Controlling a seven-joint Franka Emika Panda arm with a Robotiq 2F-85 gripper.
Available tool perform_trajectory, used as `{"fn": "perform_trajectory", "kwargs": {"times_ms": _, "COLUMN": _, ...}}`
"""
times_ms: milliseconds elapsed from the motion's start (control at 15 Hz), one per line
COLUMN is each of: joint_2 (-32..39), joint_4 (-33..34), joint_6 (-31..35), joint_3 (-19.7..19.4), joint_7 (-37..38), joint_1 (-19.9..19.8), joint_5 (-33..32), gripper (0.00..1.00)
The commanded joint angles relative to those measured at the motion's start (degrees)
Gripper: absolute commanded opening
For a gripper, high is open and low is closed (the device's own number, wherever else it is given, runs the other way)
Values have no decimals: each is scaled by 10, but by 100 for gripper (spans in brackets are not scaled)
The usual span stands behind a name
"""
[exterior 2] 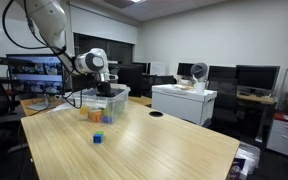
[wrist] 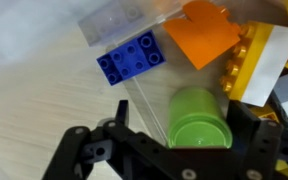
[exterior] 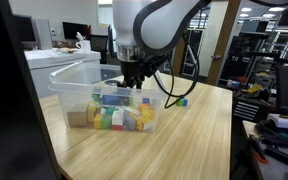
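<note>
The black two-fingered hand (exterior: 134,82) hangs in the mouth of the clear plastic storage bin (exterior: 72,88) on the pale wooden desk (exterior: 199,135). In an exterior view from farther off, the hand (exterior 2: 102,88) and the bin (exterior 2: 117,100) are small, and the fingertips are lost behind the bin wall.

In the wrist view the hand (wrist: 179,120) stands spread wide. A lime-green round-topped plastic block (wrist: 199,122) lies between the fingers, close to one of them, with a gap to the other; whether it touches the near one I cannot tell. Just beyond it lie a flat blue studded brick (wrist: 132,57) and an orange block (wrist: 209,35). A yellow studded brick (wrist: 246,65) is partly covered, and a white piece (wrist: 276,50) is cut off by the frame. A small blue cube (exterior 2: 98,138) sits on the desk apart from the bin.
</note>
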Motion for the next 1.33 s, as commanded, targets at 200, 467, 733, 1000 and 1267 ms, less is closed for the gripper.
{"fn": "perform_trajectory", "kwargs": {"times_ms": 200, "joint_2": 9, "joint_4": 2, "joint_6": 16, "joint_3": -3, "joint_7": -24, "joint_1": 1, "joint_5": -3, "gripper": 71}}
{"fn": "perform_trajectory", "kwargs": {"times_ms": 467, "joint_2": 7, "joint_4": -3, "joint_6": 11, "joint_3": -2, "joint_7": -20, "joint_1": 4, "joint_5": -1, "gripper": 42}}
{"fn": "perform_trajectory", "kwargs": {"times_ms": 733, "joint_2": 5, "joint_4": -7, "joint_6": 8, "joint_3": -3, "joint_7": -18, "joint_1": 5, "joint_5": -1, "gripper": 15}}
{"fn": "perform_trajectory", "kwargs": {"times_ms": 1000, "joint_2": 2, "joint_4": -11, "joint_6": 6, "joint_3": -5, "joint_7": -15, "joint_1": 6, "joint_5": -6, "gripper": 0}}
{"fn": "perform_trajectory", "kwargs": {"times_ms": 1267, "joint_2": -1, "joint_4": -17, "joint_6": 4, "joint_3": -9, "joint_7": -14, "joint_1": 5, "joint_5": -8, "gripper": 35}}
